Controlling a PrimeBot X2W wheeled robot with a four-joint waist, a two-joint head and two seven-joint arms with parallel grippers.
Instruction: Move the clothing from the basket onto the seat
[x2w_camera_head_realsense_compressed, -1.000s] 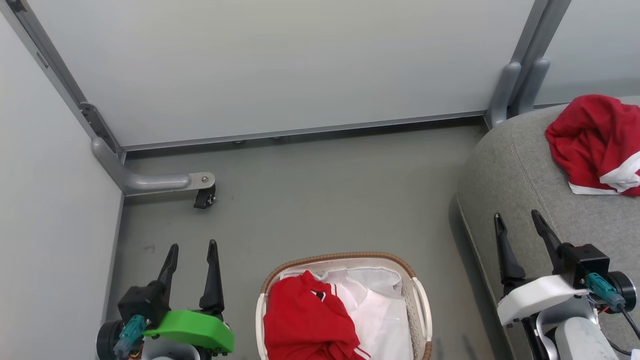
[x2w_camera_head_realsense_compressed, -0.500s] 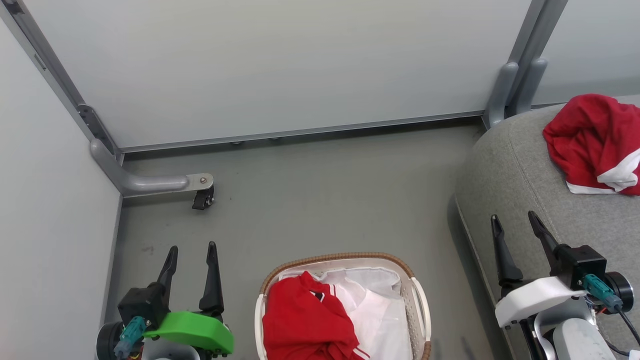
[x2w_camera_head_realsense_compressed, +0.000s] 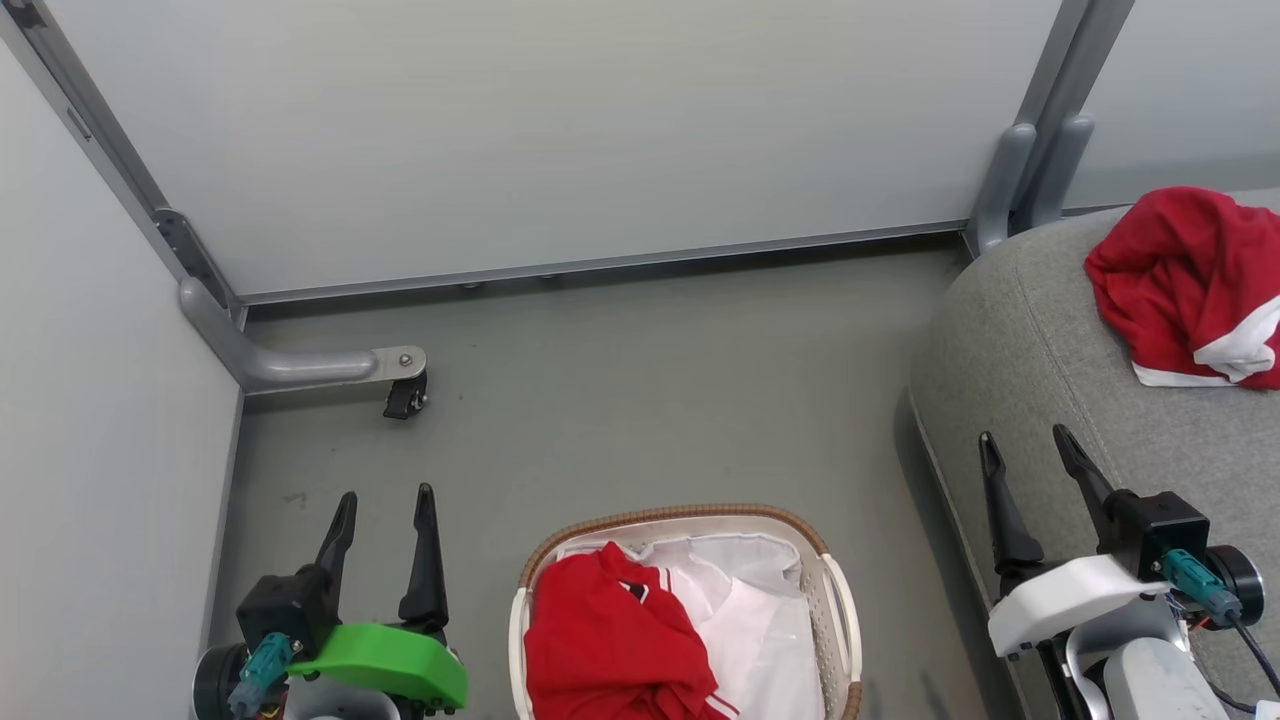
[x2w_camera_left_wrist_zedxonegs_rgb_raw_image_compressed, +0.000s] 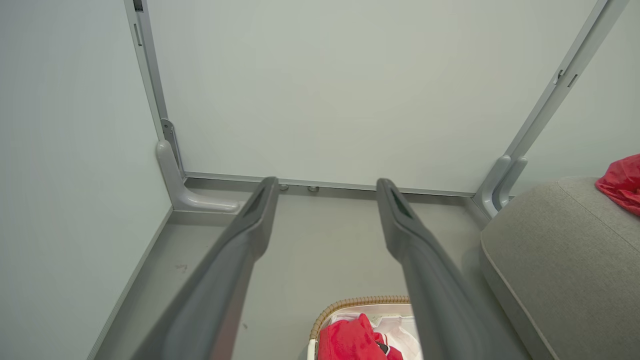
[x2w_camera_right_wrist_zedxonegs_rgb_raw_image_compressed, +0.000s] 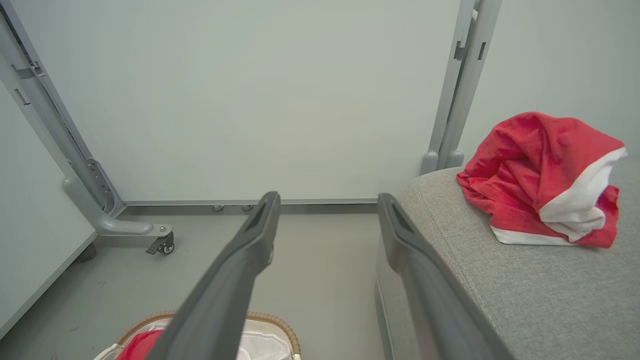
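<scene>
Grey floor (x2w_camera_head_realsense_compressed: 650, 400) met pale walls (x2w_camera_head_realsense_compressed: 550, 130), and on my right stood the seat (x2w_camera_head_realsense_compressed: 1050, 350) with one red garment (x2w_camera_head_realsense_compressed: 1170, 270) lying on it. Between my arms the basket (x2w_camera_head_realsense_compressed: 680, 515) sat on the floor, holding a red shirt (x2w_camera_head_realsense_compressed: 600, 640). My left gripper (x2w_camera_head_realsense_compressed: 386, 492) and right gripper (x2w_camera_head_realsense_compressed: 1023, 432) were wide open, holding nothing.

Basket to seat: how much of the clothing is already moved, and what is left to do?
Done: one red and white garment lies on the seat. In hand: nothing; the left gripper and right gripper hover empty, jaws open. Left: a red shirt lies in the basket, beside white fabric that may be clothing or lining.
</scene>
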